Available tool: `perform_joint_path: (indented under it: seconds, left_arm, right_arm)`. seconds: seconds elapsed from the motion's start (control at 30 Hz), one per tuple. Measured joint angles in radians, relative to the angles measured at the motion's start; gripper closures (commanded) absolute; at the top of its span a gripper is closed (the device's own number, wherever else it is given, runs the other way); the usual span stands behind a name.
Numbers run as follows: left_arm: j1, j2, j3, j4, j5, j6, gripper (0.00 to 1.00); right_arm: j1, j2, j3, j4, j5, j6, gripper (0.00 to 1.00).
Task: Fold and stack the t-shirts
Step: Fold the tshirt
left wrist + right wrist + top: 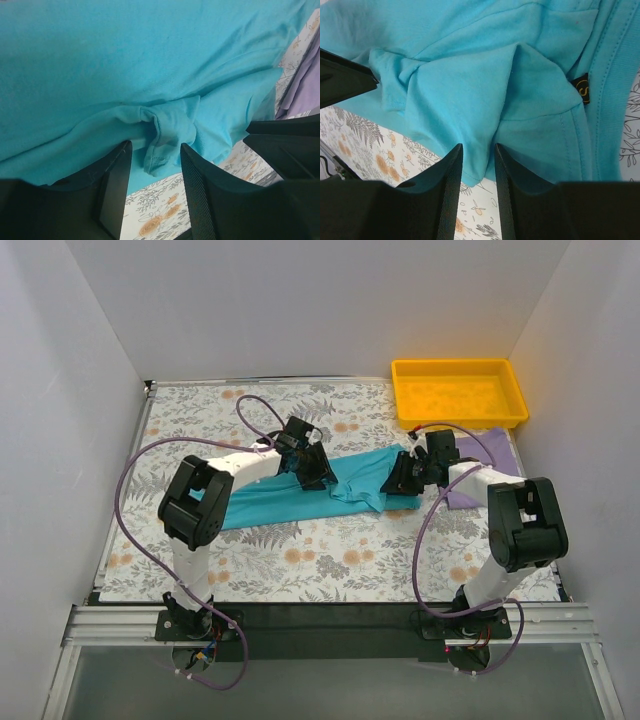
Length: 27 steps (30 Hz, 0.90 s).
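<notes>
Right pincer (477, 150) closing on teal t-shirt (470, 75), left pincer (156, 147) spread; collar label (583, 88) only in right-wrist view.

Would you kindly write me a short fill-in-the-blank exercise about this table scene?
1. The tray at the far right corner is ___ in colour.
2. Of the teal shirt and the lavender shirt, the left end effector and right end effector are both at the ___ one.
3. The lavender shirt lies on the robot's ___ side.
Missing words: yellow; teal; right.
</notes>
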Motion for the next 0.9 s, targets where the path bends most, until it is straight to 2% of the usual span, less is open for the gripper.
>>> perform_joint_path:
  seconds: [0.27,0.4,0.5,0.53,0.67,0.9]
  left_arm:
    - [-0.011,0.031,0.027,0.008,0.003,0.006,0.69]
    - [-0.013,0.042,0.03,0.012,0.003,0.01,0.74]
    - [-0.013,0.045,0.03,0.013,0.001,0.017,0.85]
    - [-0.013,0.045,0.03,0.013,-0.002,0.021,0.9]
    - [-0.013,0.045,0.03,0.014,-0.022,0.034,1.0]
    - [-0.013,0.045,0.03,0.017,-0.062,0.043,1.0]
  right_arm:
    - [0.0,0.034,0.0,0.014,-0.005,-0.002,0.71]
    - [0.0,0.041,0.002,0.014,-0.005,-0.007,0.87]
    - [-0.003,0.046,0.009,0.014,-0.006,-0.01,0.99]
    - [-0.006,0.049,0.014,0.014,-0.006,-0.013,0.99]
    - [-0.029,0.055,0.04,0.014,-0.006,-0.018,0.99]
    - [-0.071,0.086,0.119,0.013,-0.01,-0.035,0.99]
